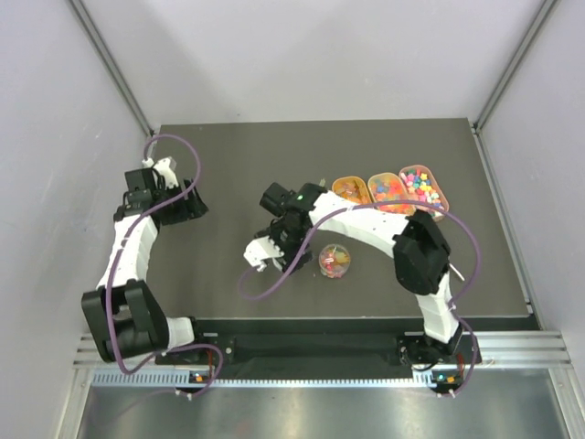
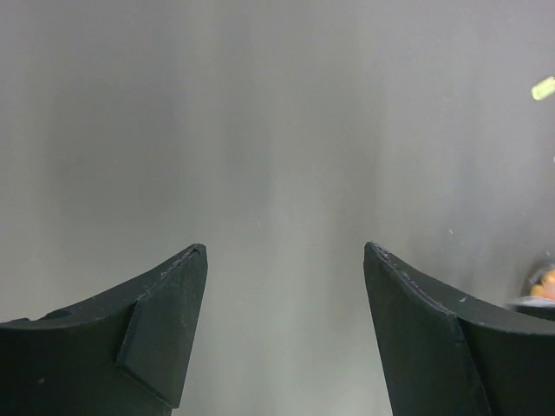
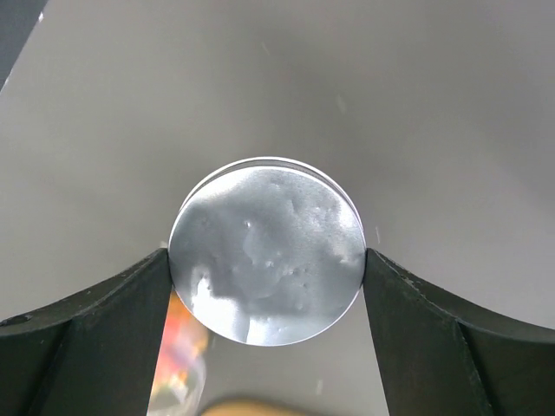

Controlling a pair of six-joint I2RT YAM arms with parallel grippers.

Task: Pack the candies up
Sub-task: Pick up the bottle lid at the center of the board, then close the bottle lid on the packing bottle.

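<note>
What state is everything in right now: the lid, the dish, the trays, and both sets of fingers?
lid: off, held by its edge between the right fingers.
clear dish: uncovered, candies inside.
orange trays: uncovered, all three holding candies.
left gripper: fingers open, empty.
right gripper: fingers closed on the lid.

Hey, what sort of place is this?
Likely a robotics lab work cell: two robot arms bolted along a metal rail, a dark table walled by plain grey panels, and orange trays of candies.
</note>
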